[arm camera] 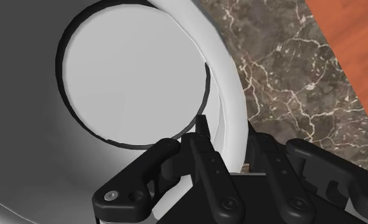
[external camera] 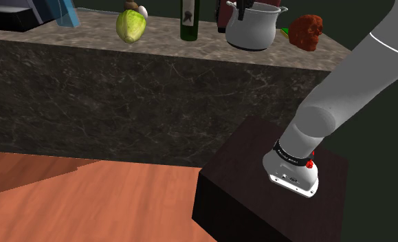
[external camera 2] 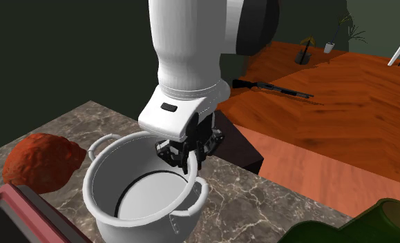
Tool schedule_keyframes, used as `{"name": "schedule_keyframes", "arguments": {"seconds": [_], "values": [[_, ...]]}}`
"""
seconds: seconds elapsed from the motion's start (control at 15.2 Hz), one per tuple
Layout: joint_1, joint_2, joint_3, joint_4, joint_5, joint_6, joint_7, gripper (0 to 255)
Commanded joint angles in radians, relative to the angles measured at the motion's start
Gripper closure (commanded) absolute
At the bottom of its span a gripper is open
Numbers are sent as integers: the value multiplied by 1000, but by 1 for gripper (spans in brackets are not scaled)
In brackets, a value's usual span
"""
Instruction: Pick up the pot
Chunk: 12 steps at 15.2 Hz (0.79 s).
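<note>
Firstly, pot: pale grey with two loop handles and no lid, standing on the dark marbled counter toward the shoulder view's right end, well apart from the stand.
Gripper: lowered onto the pot's rim on the side nearest the counter's edge, pointing down into the opening.
Grip: clenched on the pot's wall. In the wrist view one black finger lies against the inner face and the other against the outer face, with the white rim between them.
Pot interior: bare, a flat round bottom ringed by a dark seam.
Contact with counter: the pot's base appears to rest on the stone. Whether it is raised at all I cannot tell.
Neighbours: a reddish-brown lumpy object just beside the pot, away from the gripper; a dark green bottle and a yellow-green rounded object farther along the counter.
Floor: reddish wood below the counter.
</note>
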Motion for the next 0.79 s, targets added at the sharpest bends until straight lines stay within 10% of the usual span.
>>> {"name": "schedule_keyframes", "arguments": {"seconds": [0.0,0.73], "values": [[0,0,0,-1,-1,0,0,255],[1,39,-3,164,12,-128,-13,255]]}}
